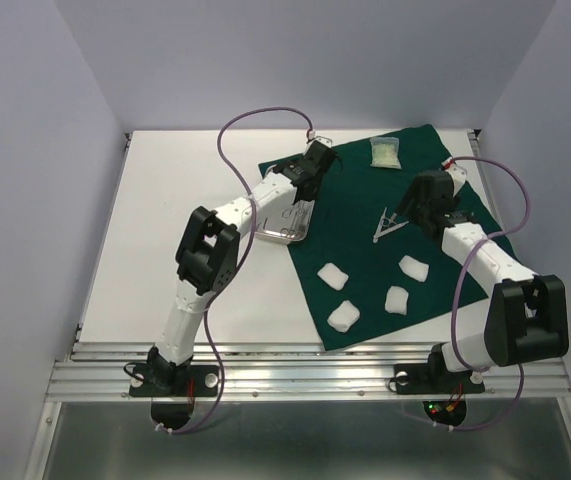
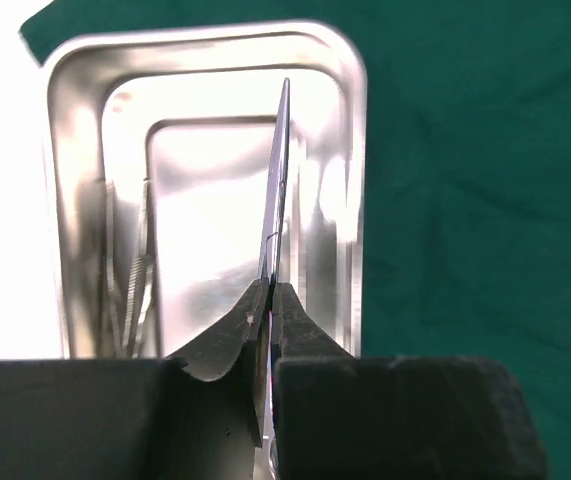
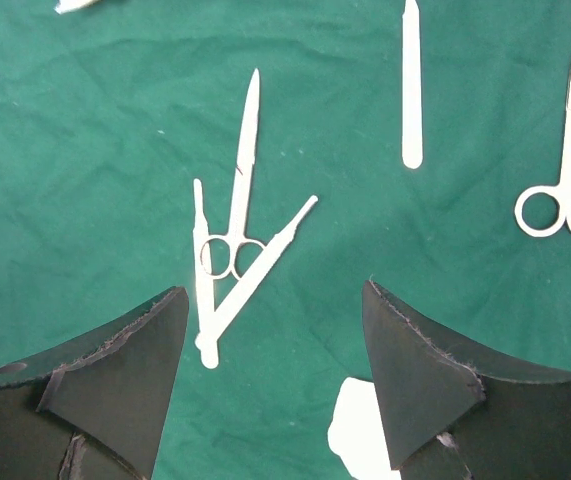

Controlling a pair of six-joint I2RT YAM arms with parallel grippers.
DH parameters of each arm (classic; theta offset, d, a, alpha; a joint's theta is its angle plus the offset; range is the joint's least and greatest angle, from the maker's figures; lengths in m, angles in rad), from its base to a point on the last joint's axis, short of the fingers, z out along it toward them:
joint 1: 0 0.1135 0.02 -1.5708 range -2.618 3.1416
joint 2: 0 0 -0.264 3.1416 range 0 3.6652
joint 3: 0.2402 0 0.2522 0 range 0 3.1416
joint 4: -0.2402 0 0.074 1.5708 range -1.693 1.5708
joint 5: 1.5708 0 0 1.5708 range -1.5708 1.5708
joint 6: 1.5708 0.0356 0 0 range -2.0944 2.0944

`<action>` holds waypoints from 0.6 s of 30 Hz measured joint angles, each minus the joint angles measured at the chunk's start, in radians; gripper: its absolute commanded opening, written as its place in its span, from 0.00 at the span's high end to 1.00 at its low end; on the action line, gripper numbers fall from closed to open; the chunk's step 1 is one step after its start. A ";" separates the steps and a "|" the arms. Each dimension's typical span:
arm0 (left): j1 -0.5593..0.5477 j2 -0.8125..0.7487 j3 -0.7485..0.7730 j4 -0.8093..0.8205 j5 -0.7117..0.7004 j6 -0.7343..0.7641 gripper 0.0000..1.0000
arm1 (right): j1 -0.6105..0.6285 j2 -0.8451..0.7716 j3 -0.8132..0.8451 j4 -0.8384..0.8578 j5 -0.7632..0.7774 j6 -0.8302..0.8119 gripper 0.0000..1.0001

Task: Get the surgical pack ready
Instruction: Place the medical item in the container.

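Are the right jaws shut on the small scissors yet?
No, the right jaws stand open above the green drape; the small scissors lie free on it, by two scalpel handles.

Left tool (image 2: 268, 295) pinched shut, right tool (image 3: 275, 290) spread wide, arms outstretched

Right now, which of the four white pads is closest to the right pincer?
In the overhead view, the upper-right pad, just below the right pincer; the other three lie farther left or lower.
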 measured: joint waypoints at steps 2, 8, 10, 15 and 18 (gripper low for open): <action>0.021 0.000 -0.030 0.007 -0.027 -0.002 1.00 | 0.000 0.000 -0.008 0.000 0.000 0.000 0.25; 0.051 0.000 -0.081 0.034 -0.080 -0.006 1.00 | 0.000 0.000 -0.021 -0.002 0.000 0.001 0.25; 0.051 0.002 -0.087 0.042 -0.094 -0.011 0.93 | 0.000 0.000 -0.024 -0.003 0.000 0.002 0.25; 0.051 0.008 -0.093 0.048 -0.119 -0.024 0.44 | 0.000 0.000 -0.024 -0.003 0.000 0.003 0.25; 0.051 0.010 -0.095 0.050 -0.127 -0.027 0.40 | 0.000 0.000 -0.024 -0.003 0.000 0.003 0.25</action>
